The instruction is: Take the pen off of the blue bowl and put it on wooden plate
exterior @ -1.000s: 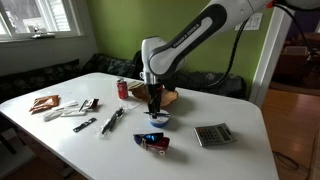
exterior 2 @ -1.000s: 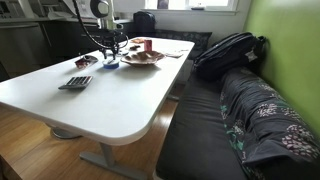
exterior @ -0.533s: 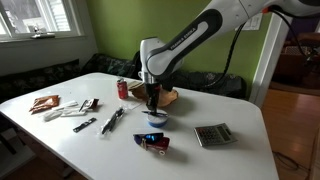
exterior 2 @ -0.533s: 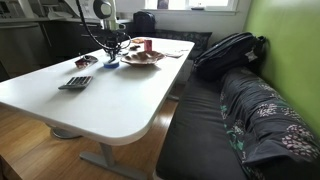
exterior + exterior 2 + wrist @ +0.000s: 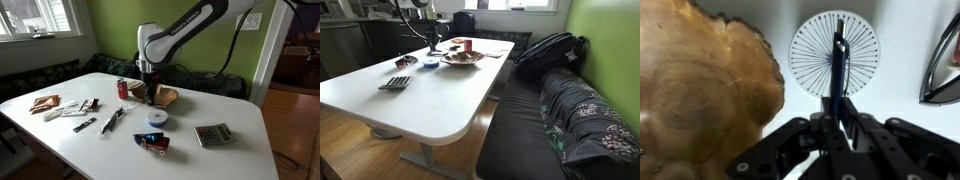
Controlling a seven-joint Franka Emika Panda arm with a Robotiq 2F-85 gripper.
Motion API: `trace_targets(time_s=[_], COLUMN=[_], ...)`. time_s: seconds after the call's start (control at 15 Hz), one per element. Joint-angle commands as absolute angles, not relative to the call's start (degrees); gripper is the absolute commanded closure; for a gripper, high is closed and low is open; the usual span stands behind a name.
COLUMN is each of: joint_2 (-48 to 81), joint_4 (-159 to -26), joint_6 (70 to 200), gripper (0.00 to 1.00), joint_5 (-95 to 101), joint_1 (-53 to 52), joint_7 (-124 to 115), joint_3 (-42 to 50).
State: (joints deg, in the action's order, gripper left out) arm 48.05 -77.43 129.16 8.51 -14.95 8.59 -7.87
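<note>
In the wrist view the wooden plate [image 5: 700, 90] filled the left side. The left and bottom edges cut it off, so only its wavy right rim showed. Just beside that rim sat the blue bowl [image 5: 810, 50], seen from above, its inside marked with fine radial lines. The pen [image 5: 838, 65] ran straight up across the bowl. Its lower end sat between the fingers of the gripper [image 5: 836, 122], which were closed on it. This view did not show whether the pen's far tip touched the bowl. The bottom edge cropped the finger bases. At the far right a dark shiny object [image 5: 945, 65] was cut by the frame and looked like sunglasses.

In an exterior view a red can [image 5: 123, 88] stood to the left of the gripper [image 5: 150, 100], which hung above the white table [image 5: 60, 135]. The wooden plate [image 5: 168, 96] lay behind the gripper, partly hidden by it. The blue bowl [image 5: 157, 118] sat below, clear of the fingers. The pen was too thin and dark to tell from the fingers there. A calculator [image 5: 212, 135] lay further right.

In an exterior view from the table's end, the blue bowl [image 5: 430, 63] lay left of the wooden plate [image 5: 460, 58]. Both were tiny, and the gripper, but not the pen, could be made out against the dark background.
</note>
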Motion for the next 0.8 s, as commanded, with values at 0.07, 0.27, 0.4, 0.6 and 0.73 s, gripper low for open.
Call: trace_targets(time_s=[0.07,0.27,0.4,0.6,0.73], joint_2=[40.26,42.36,44.52,46.77,48.14], joint_4=[-87.13,-84.67,-81.59,-76.93,-73.28], joint_6=[133.1,132.63,130.0,126.35,124.1], gripper=[0.97,0.97,0.97,0.97,0.97], joint_5=[9.02,8.97,7.33,4.79,2.99], joint_1=[-14.48,-14.25,-12.94,-10.74,-9.54], joint_7=[-2.68,-9.71,-12.06,-14.33,-15.31], joint_3=[-2.88,0.35,1.06,1.1,0.74])
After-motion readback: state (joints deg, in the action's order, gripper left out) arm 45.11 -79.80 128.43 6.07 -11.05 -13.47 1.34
